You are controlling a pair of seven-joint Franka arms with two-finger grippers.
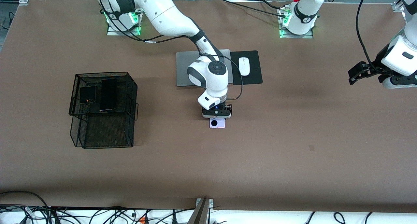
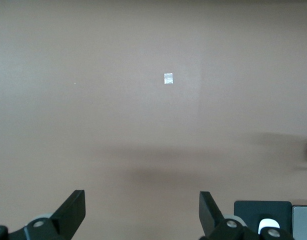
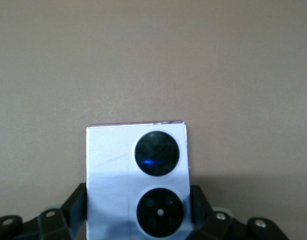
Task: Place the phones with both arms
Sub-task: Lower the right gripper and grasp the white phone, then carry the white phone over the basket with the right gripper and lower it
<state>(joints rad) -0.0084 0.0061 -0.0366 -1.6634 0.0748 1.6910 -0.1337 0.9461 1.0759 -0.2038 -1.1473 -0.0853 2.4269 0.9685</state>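
The right claw [image 3: 138, 210] is down on the brown worktop [image 1: 293, 136], with its two black fingers [image 3: 76, 205] pressed against the sides of the small square lilac-white flip phone with two black lenses [image 1: 217, 123]. The small square black flip phone [image 1: 87, 94] and the long slim black slab phone [image 1: 108, 94] lie on top of the black wire basket [image 1: 103, 126], toward the right arm's end. The left claw [image 1: 358, 71] waits in the air with its fingers wide apart.
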